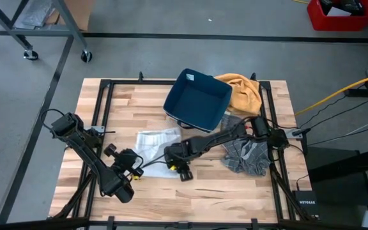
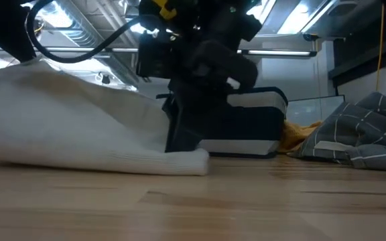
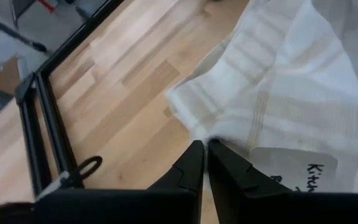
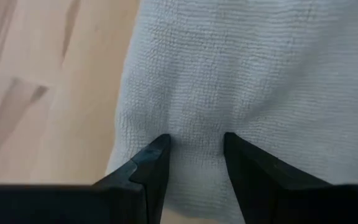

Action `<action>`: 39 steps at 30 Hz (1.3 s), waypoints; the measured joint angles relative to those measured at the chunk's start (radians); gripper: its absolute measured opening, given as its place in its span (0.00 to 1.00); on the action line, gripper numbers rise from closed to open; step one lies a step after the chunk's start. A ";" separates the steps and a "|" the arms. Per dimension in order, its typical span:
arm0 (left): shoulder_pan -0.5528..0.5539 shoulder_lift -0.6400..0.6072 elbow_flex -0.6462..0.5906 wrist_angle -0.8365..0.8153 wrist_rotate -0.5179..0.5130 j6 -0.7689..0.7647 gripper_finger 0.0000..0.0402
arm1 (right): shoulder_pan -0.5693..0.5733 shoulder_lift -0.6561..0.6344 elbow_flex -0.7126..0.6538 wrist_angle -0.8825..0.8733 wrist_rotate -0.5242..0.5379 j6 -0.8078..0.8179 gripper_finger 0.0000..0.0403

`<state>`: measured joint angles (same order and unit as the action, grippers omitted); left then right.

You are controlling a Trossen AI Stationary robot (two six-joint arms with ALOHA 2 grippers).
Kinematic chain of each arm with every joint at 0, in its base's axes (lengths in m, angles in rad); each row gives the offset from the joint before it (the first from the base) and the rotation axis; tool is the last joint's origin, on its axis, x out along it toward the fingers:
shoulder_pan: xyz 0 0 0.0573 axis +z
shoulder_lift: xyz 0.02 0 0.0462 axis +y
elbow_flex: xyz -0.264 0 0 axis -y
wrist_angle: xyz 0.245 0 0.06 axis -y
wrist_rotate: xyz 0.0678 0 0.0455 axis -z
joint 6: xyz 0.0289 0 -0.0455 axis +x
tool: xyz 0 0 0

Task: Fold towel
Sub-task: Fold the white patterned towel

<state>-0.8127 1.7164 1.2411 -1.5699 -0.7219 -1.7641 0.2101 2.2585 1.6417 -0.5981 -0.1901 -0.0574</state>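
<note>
A white towel lies in a heap at the middle of the table; in the low view its left part rises off the wood and its right end rests on it. My left gripper is shut on the towel at its near left side. My right gripper stands open at the towel's near right part, one finger on either side of a low bulge of cloth. My left gripper pinches an edge of the towel between its two fingertips, slanting down at it from the table's near left. The cloth by the fingers is lifted off the wood and fans away from them. My right gripper sets its spread fingertips down on the towel's top face near its right end, coming steeply from above. The towel lies on the table beneath them, a bulge of cloth between the fingers.
A dark blue bin stands tilted at the far middle with a yellow cloth to the right of it. A grey checked cloth lies on the right under the right arm. Bare wood stretches along the near edge.
</note>
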 joint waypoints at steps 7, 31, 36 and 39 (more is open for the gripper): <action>0.000 0.000 0.000 0.017 0.000 0.121 0.04 | 0.031 -0.004 0.018 -0.028 0.002 0.009 0.39; -0.012 0.000 -0.001 0.301 0.027 0.291 0.31 | 0.032 -0.002 0.034 -0.059 -0.063 0.087 0.39; -0.027 0.000 -0.042 0.488 0.034 0.445 0.26 | 0.032 -0.002 0.034 -0.058 -0.066 0.088 0.39; -0.027 0.000 -0.078 0.502 0.033 0.455 0.25 | 0.032 -0.002 0.034 -0.056 -0.088 0.088 0.39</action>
<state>-0.8398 1.7168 1.1628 -1.0683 -0.6888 -1.3090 0.2417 2.2562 1.6760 -0.6540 -0.2778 0.0310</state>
